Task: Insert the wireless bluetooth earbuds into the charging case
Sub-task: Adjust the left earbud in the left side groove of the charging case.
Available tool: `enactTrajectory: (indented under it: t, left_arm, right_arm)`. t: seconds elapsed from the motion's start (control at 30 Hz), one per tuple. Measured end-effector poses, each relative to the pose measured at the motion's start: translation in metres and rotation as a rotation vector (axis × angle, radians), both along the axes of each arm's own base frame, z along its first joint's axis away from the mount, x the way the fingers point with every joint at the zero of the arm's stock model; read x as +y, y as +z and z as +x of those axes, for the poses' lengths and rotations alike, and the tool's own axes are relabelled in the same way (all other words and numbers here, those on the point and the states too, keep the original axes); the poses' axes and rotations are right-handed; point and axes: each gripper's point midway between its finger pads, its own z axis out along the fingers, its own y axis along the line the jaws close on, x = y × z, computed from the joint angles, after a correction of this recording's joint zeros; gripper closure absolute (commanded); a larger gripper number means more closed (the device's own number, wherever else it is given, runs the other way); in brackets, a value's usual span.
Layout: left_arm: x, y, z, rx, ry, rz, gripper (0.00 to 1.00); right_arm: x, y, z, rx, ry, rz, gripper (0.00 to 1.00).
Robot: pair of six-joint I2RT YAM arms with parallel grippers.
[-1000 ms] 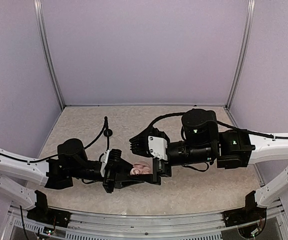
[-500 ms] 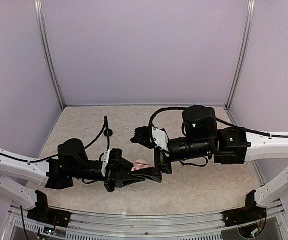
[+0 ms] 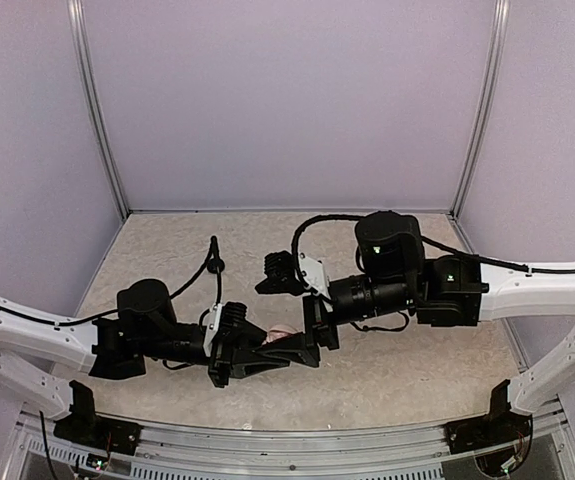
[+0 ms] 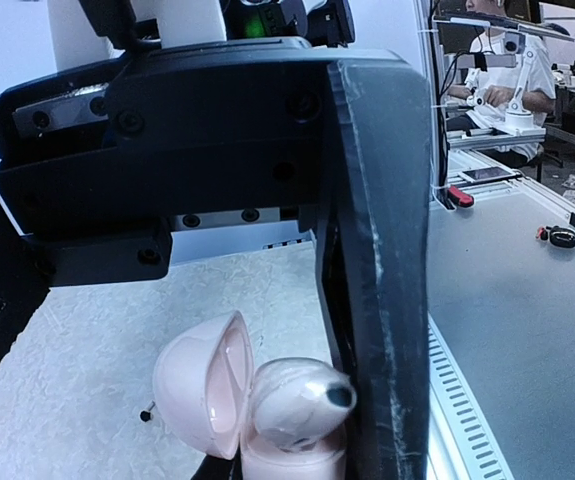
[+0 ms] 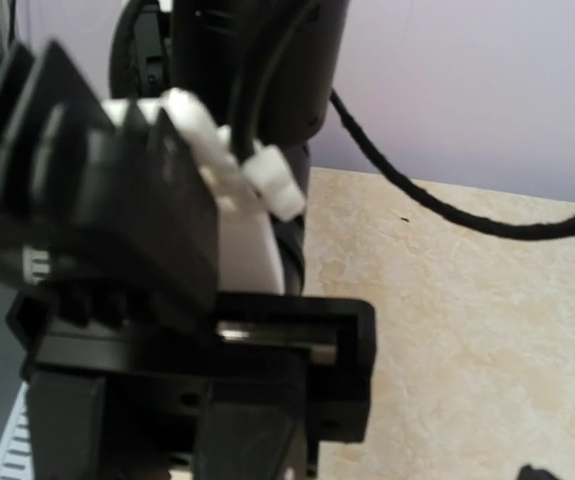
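Now the left claw (image 3: 282, 345) grips the pink charging case (image 4: 202, 385), lid open, at the bottom middle of the left wrist view. One pale earbud (image 4: 302, 400) sits inside. The right claw (image 3: 297, 303) is wide open beside it, holding nothing.

The left gripper (image 4: 267, 472) is clasping a pink charging case (image 4: 289, 462) in its jaws, with the lid (image 4: 202, 395) hanging open to their left. A pale, dark-tipped earbud (image 4: 302, 400) is sitting above them. The right gripper's scratched finger (image 4: 382, 300) is standing just right of the jaws.
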Motion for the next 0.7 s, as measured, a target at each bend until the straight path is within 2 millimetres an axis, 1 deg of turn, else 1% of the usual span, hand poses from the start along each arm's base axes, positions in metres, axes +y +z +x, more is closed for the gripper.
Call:
enactTrajectory:
  t: [0.43, 0.57, 0.63, 0.7]
  left_arm:
    - [0.003, 0.006, 0.003, 0.009, -0.005, -0.016, 0.89]
    - [0.004, 0.008, 0.007, 0.01, 0.007, -0.027, 0.89]
    - [0.005, 0.009, 0.01, 0.014, 0.015, -0.03, 0.89]
    - [0.006, 0.009, 0.013, 0.02, 0.022, -0.03, 0.89]
  right_arm:
    - [0.001, -0.002, -0.005, 0.028, 0.035, 0.0, 0.01]
    - [-0.004, -0.002, -0.01, 0.027, 0.05, 0.004, 0.03]
    - [-0.01, 0.005, -0.013, 0.011, 0.056, 0.019, 0.05]
    - [-0.016, 0.017, -0.015, -0.015, 0.062, 0.047, 0.07]
